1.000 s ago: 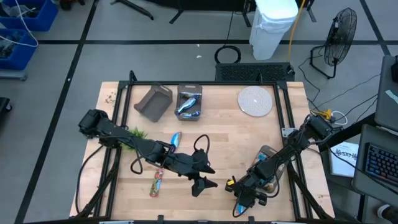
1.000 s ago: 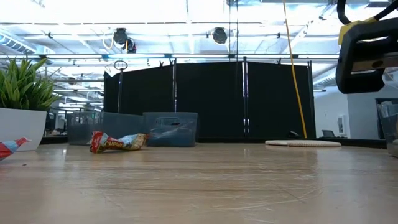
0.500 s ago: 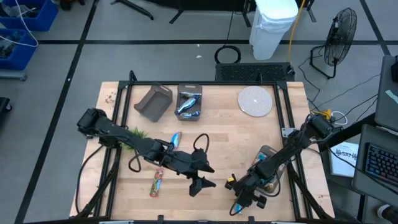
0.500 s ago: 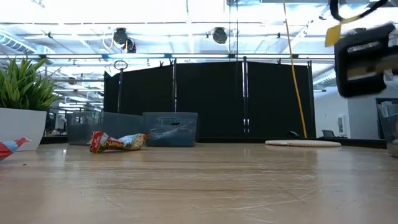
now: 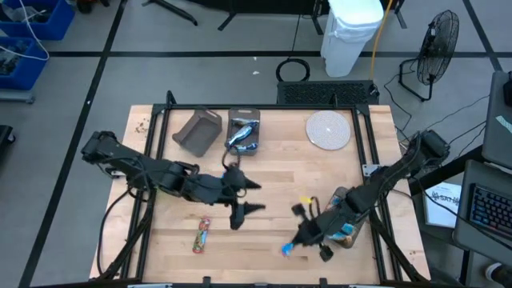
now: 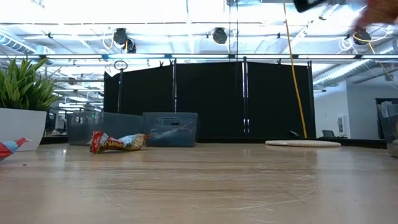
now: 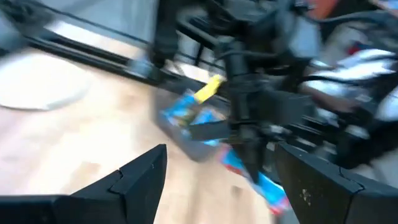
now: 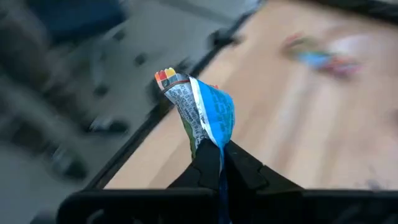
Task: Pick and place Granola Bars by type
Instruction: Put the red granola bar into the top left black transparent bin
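Observation:
My right gripper (image 8: 214,155) is shut on a blue-and-white granola bar (image 8: 202,109) above the table's near middle, where the bar (image 5: 286,250) also shows from above. My left gripper (image 5: 242,202) hangs open over the table's middle with nothing between its fingers (image 7: 146,177). A red-and-green bar (image 5: 201,234) lies flat at the near left and shows as a red bar (image 6: 118,142) in the low view. Blue bars lie in a far bin (image 5: 244,132). Another bin (image 5: 346,228) with bars sits under my right arm. My right gripper pinches one end of the blue bar's wrapper (image 8: 210,142) between its two fingertips. The fingers come slanting down from the table's right. The rest of the bar sticks out beyond the fingertips, clear of the table.
An upright grey-brown bin (image 5: 198,132) stands at the far left beside the bin of blue bars. A round white plate (image 5: 329,130) sits at the far right. A small green plant (image 6: 22,87) stands at the left, with another bar (image 6: 9,148) in front of it.
My right gripper has risen from the near edge and gone toward the table's middle, rolling as it went. The blue bar has come up off the table with it. My left gripper has risen and drawn back toward the far left, staying open.

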Robot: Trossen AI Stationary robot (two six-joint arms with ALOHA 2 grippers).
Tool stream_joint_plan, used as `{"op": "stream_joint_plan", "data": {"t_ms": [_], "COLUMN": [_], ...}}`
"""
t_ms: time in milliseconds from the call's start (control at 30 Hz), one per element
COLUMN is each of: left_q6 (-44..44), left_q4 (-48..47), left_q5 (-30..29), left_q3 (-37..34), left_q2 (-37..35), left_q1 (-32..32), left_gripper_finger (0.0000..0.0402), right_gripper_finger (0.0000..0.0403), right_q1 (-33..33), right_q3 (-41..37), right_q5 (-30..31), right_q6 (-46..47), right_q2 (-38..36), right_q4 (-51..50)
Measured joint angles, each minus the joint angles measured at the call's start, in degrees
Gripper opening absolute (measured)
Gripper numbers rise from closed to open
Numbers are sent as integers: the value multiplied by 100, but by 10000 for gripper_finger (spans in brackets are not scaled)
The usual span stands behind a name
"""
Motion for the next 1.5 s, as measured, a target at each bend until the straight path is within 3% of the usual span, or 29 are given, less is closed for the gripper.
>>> {"op": "stream_joint_plan", "data": {"t_ms": [133, 300, 600, 1067, 1300, 1500], "left_q6": [326, 610, 1201, 2211, 2181, 2144], "left_q4": [-33, 164, 203, -475, 199, 700], "left_q5": [-730, -798, -745, -669, -251, -268], "left_q3": [0, 0, 0, 0, 0, -9], "left_q2": [-203, -195, -147, -140, -142, -53], "left_q1": [-27, -55, -70, -77, -73, -11], "left_gripper_finger": [294, 294, 294, 294, 294, 294], "right_gripper_finger": [1, 0, 0, 0, 0, 0], "right_q1": [-209, -579, -1098, -1229, -1344, -1450], "right_q3": [0, 0, 2, 13, 4, 4], "right_q5": [844, 1406, 1399, 1211, 1217, 1221], "right_q6": [532, 841, 909, 971, 930, 919], "right_q2": [-382, -666, -771, -1077, -1090, -1076], "right_q4": [254, 887, 1983, 2442, 2565, 2571]}}
